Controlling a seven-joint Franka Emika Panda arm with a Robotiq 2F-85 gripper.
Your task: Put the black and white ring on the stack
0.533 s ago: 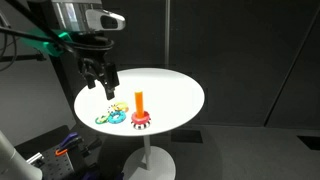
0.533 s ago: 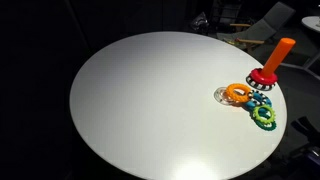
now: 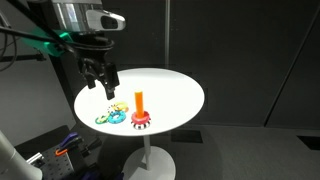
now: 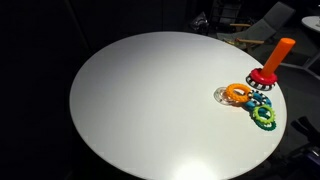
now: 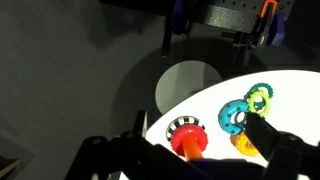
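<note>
The stack is an upright orange peg (image 3: pixel 140 101) on a round red base (image 3: pixel 140 117), near the table edge; it also shows in an exterior view (image 4: pixel 278 53) and the wrist view (image 5: pixel 188 143). The black and white ring (image 5: pixel 180 126) lies flat right under the red base, and also shows in an exterior view (image 4: pixel 263 85). My gripper (image 3: pixel 104 84) hangs open and empty above the table, beside the peg. In the wrist view its fingers (image 5: pixel 196 124) show on either side of the peg, but high above it. It is out of view in the exterior view that shows the table top from close up.
A yellow-orange ring (image 4: pixel 237 93), a blue ring (image 4: pixel 258 103) and a green ring (image 4: pixel 265 118) lie clustered beside the peg on the round white table (image 4: pixel 150 100). The table rim is close to the toys. Dark floor and chairs surround the table.
</note>
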